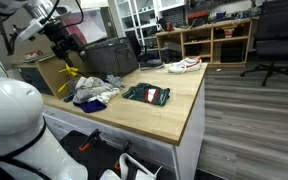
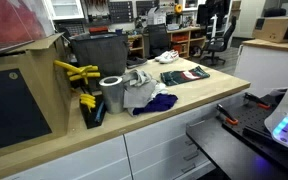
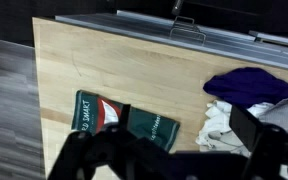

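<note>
Both exterior views look down across the wooden countertop from different ends, mid-distance. The wrist view faces down, closer; all three share the green packet.

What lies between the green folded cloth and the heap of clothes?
Only bare table; the green folded cloth and the heap of clothes lie apart, seen in the wrist view.
</note>
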